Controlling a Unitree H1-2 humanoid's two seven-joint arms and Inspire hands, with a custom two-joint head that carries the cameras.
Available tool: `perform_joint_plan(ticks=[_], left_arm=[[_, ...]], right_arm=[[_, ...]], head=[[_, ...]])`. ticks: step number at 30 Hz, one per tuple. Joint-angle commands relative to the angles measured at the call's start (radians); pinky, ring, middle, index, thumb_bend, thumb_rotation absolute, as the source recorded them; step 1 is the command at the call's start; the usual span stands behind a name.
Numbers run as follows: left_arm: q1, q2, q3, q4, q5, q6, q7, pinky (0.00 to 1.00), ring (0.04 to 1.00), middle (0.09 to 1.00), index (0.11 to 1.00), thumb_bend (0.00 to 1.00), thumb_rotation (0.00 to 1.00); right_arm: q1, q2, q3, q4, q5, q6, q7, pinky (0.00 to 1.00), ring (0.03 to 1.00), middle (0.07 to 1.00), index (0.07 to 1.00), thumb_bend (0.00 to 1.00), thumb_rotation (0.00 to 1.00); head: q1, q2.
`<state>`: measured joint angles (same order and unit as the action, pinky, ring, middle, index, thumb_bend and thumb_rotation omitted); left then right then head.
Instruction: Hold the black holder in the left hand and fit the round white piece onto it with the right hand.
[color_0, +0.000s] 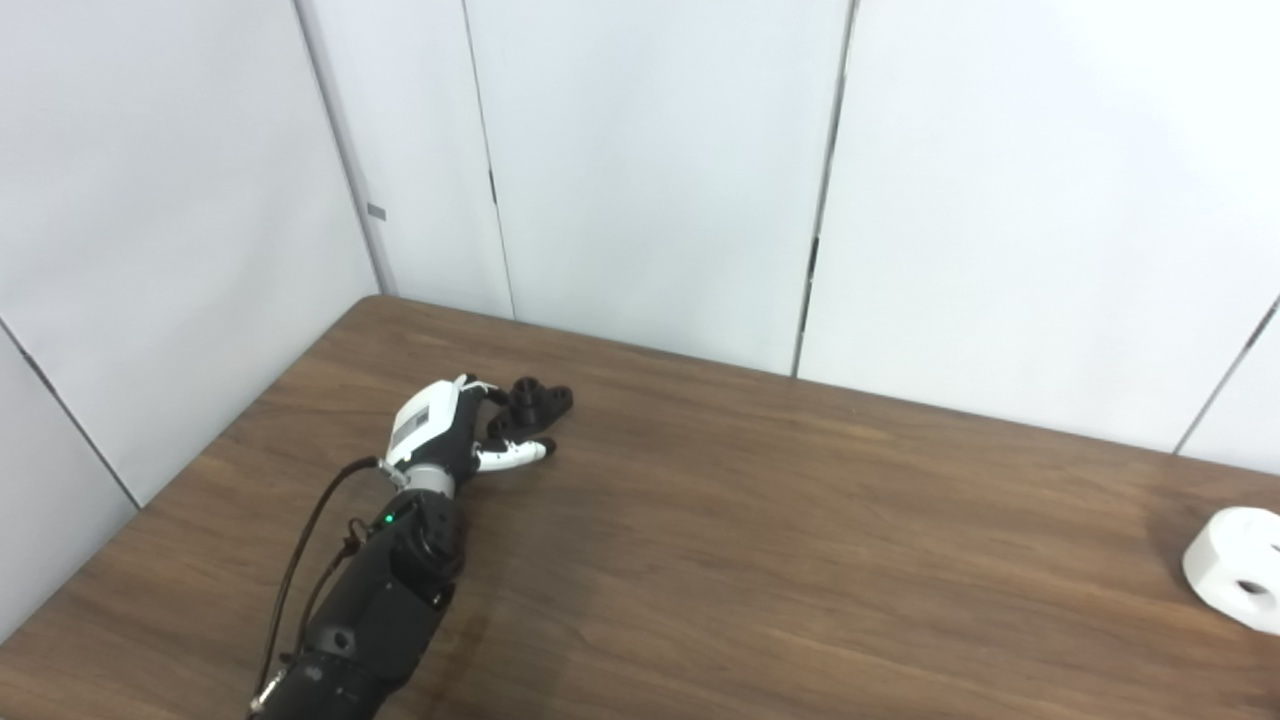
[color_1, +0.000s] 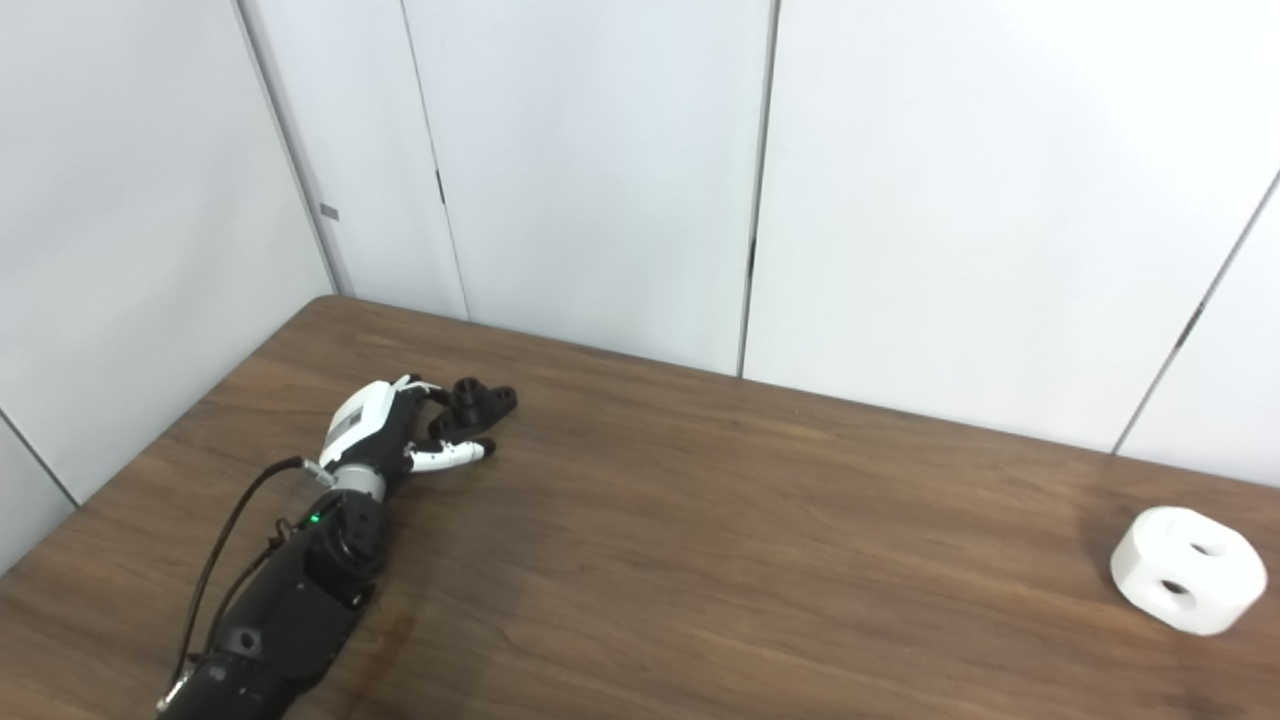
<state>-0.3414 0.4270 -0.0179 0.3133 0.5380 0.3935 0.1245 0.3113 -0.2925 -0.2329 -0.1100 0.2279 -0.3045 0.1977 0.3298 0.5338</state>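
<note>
The black holder (color_0: 535, 402) lies on the brown table (color_0: 760, 540) at the far left, also in the right eye view (color_1: 480, 402). My left hand (color_0: 455, 430) hovers just above the table right against it. Its fingers (color_0: 488, 392) curl at the holder's left side and its white thumb (color_0: 512, 455) stretches out straight just in front of it. The hand brackets the holder without closing on it. The round white piece (color_1: 1188, 568), with holes in its top and side, sits at the table's far right. My right hand is out of view.
White wall panels (color_0: 650, 180) stand close behind the table's back edge and along its left side. A black cable (color_0: 300, 560) loops beside my left forearm. Bare wood lies between the holder and the white piece.
</note>
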Motion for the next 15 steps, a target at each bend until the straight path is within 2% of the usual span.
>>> perform_joint_plan(ticks=[1, 5, 10, 15], left_arm=[[-0.023, 0.032, -0.014, -0.007, 0.026, 0.000, 0.010, 1.00, 1.000, 0.960, 0.755, 0.88, 0.35], [-0.016, 0.042, -0.029, -0.002, 0.038, -0.015, 0.024, 1.00, 1.000, 0.945, 0.744, 0.89, 0.33], [-0.013, 0.047, -0.043, -0.012, 0.042, 0.008, 0.017, 1.00, 1.000, 0.943, 0.735, 0.88, 0.33], [-0.012, 0.045, -0.044, -0.007, 0.036, 0.002, 0.026, 1.00, 1.000, 0.928, 0.667, 0.84, 0.30]], right_arm=[[0.034, 0.026, 0.020, 0.030, 0.012, 0.004, 0.004, 1.00, 1.000, 1.000, 1.000, 0.73, 1.00], [0.035, 0.024, 0.018, 0.027, 0.009, 0.010, 0.002, 1.00, 1.000, 1.000, 1.000, 0.74, 1.00], [0.034, 0.022, 0.016, 0.025, 0.011, 0.011, 0.001, 1.00, 1.000, 1.000, 1.000, 0.73, 1.00], [0.036, 0.018, 0.015, 0.020, 0.010, 0.020, 0.001, 1.00, 1.000, 1.000, 1.000, 0.74, 1.00]], head=[[0.001, 0.001], [0.003, 0.004], [0.003, 0.009], [0.003, 0.011]])
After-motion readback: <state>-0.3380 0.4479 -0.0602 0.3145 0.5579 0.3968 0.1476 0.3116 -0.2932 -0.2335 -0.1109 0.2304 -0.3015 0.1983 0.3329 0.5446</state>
